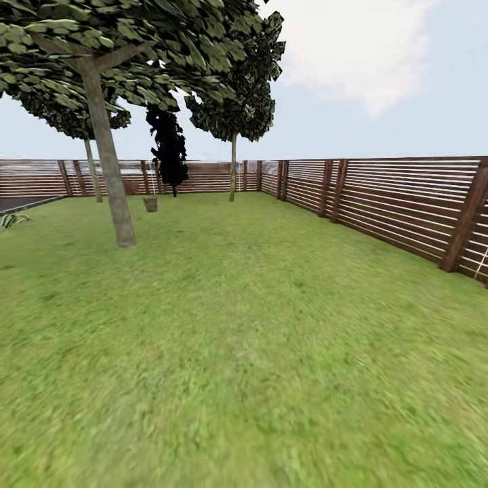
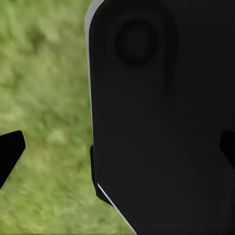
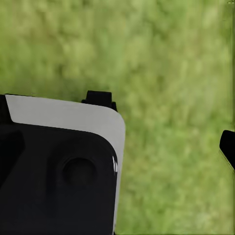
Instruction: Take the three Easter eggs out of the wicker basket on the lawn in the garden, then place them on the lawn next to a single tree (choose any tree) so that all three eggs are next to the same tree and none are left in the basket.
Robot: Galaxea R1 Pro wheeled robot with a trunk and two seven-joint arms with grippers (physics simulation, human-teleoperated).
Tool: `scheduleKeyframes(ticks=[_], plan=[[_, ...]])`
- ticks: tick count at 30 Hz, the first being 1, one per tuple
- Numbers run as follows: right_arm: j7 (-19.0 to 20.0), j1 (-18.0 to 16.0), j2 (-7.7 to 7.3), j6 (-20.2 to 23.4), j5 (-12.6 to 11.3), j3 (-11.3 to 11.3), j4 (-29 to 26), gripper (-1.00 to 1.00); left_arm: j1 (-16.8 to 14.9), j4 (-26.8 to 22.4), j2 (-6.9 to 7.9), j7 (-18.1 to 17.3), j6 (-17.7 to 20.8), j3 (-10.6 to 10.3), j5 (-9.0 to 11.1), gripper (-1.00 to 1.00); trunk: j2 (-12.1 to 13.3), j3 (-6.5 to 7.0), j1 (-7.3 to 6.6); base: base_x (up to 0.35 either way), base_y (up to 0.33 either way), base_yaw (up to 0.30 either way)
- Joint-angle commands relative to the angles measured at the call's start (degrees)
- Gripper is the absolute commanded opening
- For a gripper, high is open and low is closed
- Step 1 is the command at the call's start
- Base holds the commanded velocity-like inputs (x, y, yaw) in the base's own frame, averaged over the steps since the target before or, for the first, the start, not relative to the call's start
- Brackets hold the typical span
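Far off on the lawn (image 1: 257,325), the small brown wicker basket (image 1: 150,203) stands just past the nearest tree (image 1: 112,176), which has a pale trunk and a leafy crown. At this distance the eggs cannot be made out. A second such tree (image 1: 233,169) rises by the back fence, and a third (image 1: 92,173) at the back left. My left gripper (image 2: 117,149) hangs open over grass, its black fingertips (image 2: 11,152) at the picture's two edges. My right gripper (image 3: 117,149) is open too. One of its fingertips (image 3: 228,148) shows, and the robot's dark body (image 3: 58,171) hides the other.
A dark brown slatted fence (image 1: 393,196) encloses the garden along the right and back. An all-black columnar tree (image 1: 169,152) stands behind the basket. At the far left lie a dark paved patch (image 1: 20,202) and a spiky plant (image 1: 12,219). Open grass stretches ahead.
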Motion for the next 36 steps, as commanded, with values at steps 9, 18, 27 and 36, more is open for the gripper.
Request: scheduleKeyframes(ticks=[9, 18, 27, 36], plan=[[0.0, -0.1, -0.01, -0.3, 0.6, 0.0, 0.2, 1.00, 0.0, -0.1, 0.05, -0.1, -0.1, 0.0, -0.1, 1.00, 0.0, -0.05, 0.04, 0.339, 0.000, 0.000], [0.0, -0.1, -0.01, -0.3, 0.6, 0.0, 0.2, 1.00, 0.0, -0.1, 0.05, -0.1, -0.1, 0.0, -0.1, 1.00, 0.0, -0.05, 0.04, 0.339, 0.000, 0.000], [0.0, -0.1, -0.01, -0.3, 0.6, 0.0, 0.2, 1.00, 0.0, -0.1, 0.05, -0.1, -0.1, 0.0, -0.1, 1.00, 0.0, -0.05, 0.04, 0.339, 0.000, 0.000], [0.0, -0.1, -0.01, -0.3, 0.6, 0.0, 0.2, 1.00, 0.0, -0.1, 0.05, -0.1, -0.1, 0.0, -0.1, 1.00, 0.0, -0.05, 0.04, 0.339, 0.000, 0.000]])
